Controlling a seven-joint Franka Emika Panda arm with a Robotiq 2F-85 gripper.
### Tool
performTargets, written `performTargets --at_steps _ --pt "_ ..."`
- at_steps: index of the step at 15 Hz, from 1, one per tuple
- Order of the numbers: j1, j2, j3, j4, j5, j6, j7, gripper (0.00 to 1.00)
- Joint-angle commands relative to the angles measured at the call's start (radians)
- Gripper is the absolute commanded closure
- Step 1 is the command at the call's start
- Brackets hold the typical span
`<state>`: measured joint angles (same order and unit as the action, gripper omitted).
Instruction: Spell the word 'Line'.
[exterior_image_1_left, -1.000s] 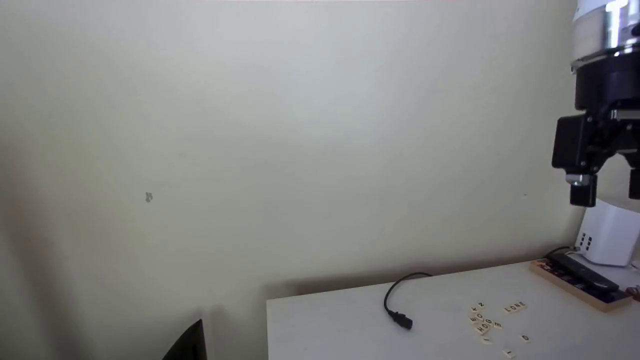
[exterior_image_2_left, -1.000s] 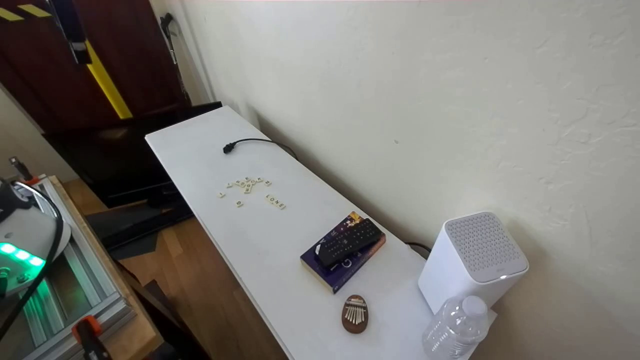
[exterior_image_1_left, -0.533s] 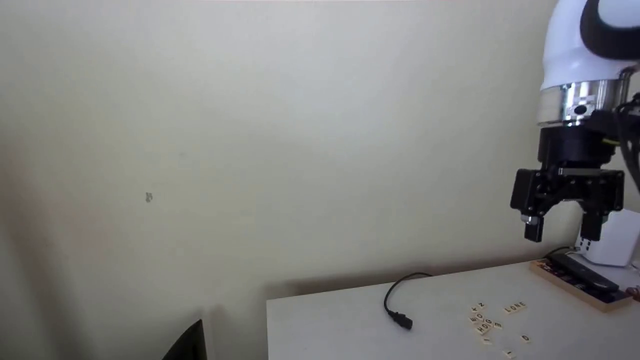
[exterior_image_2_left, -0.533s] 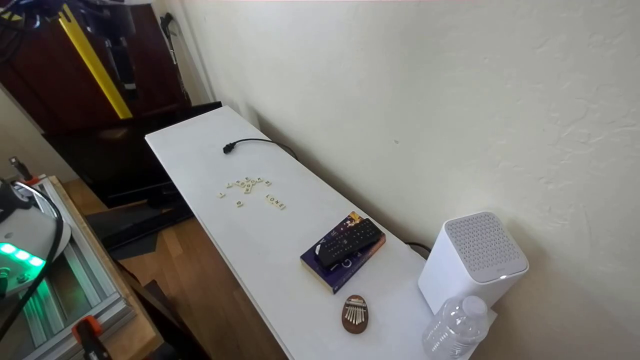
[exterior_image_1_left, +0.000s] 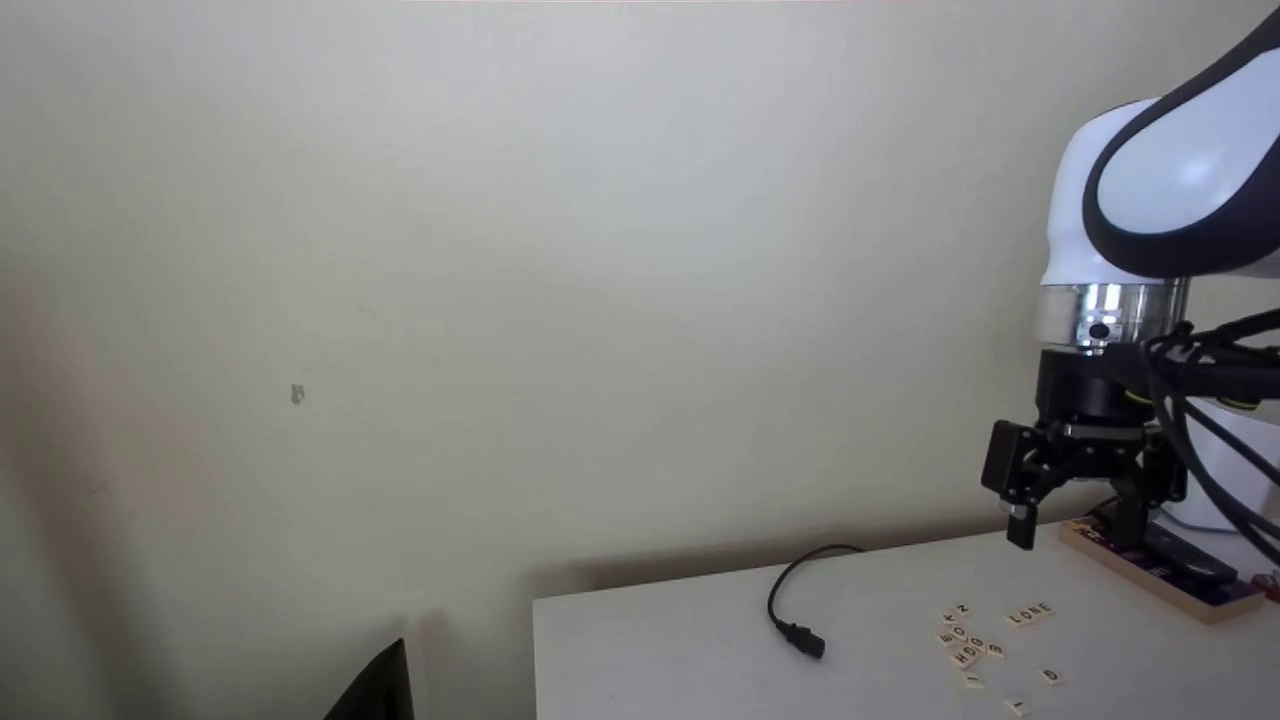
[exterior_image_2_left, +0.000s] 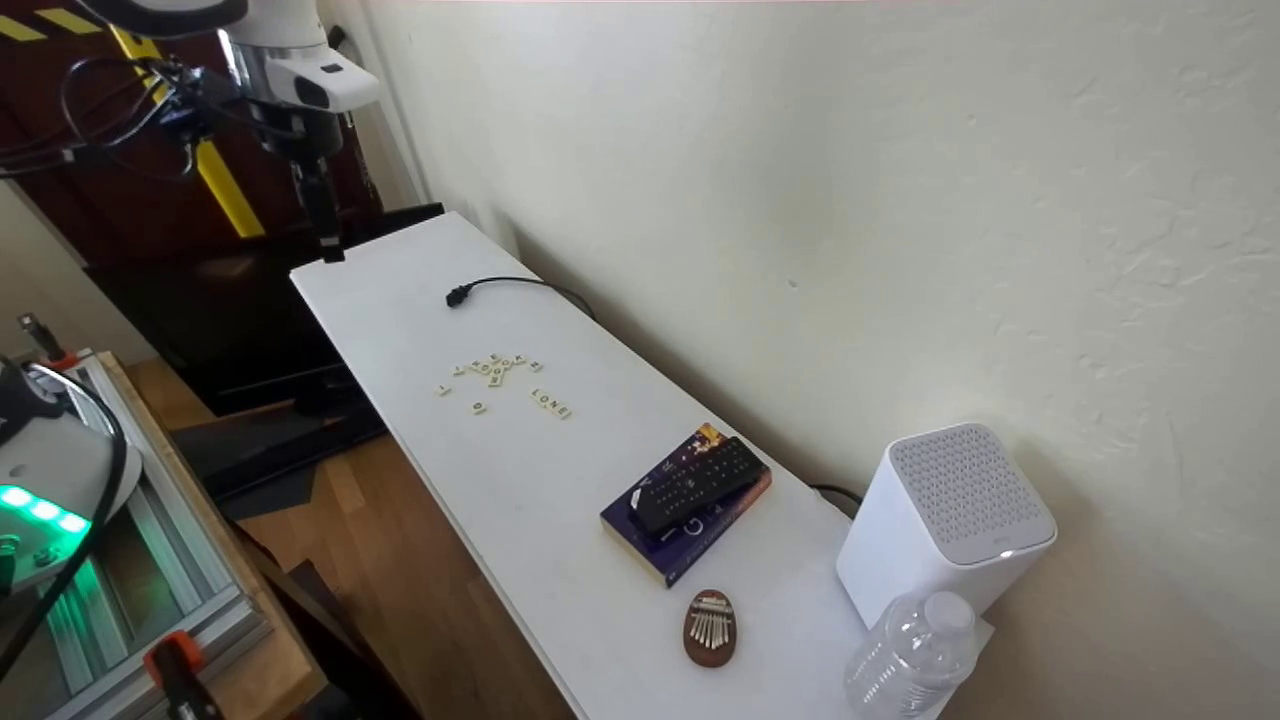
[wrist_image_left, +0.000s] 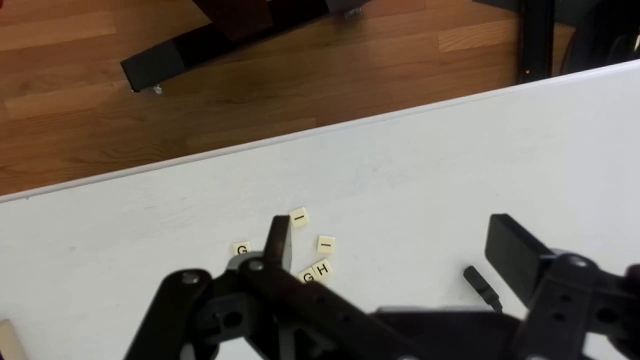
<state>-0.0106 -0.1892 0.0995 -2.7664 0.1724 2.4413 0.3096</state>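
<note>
Tiles (exterior_image_2_left: 549, 403) on the table (exterior_image_2_left: 520, 480) read LONE; a loose I (wrist_image_left: 326, 244) lies near the H (wrist_image_left: 322, 269). The gripper (wrist_image_left: 390, 225) hangs above, spread and empty — lowered off-centre, it might shove the H or skid off so flat a piece.

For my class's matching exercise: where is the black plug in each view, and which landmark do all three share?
In an exterior view: plug, low, right of centre.
In an exterior view: plug, left of centre, slightly above.
In the wrist view: plug, lower right.
Shared landmark: letter tiles.
</note>
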Motion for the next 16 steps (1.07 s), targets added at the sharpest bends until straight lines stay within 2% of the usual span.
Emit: performTargets --at_steps 1,7,12,16 --pt "0.014 0.024 -0.022 0.006 -0.003 -0.001 -0.005 0.0" --pt "0.014 0.055 -0.03 0.019 -0.002 -0.001 -0.013 0.0" --pt "0.006 0.155 -0.015 0.017 -0.083 0.185 0.109 0.0" --pt "0.013 0.252 -0.03 0.015 -0.204 0.331 0.206 0.0"
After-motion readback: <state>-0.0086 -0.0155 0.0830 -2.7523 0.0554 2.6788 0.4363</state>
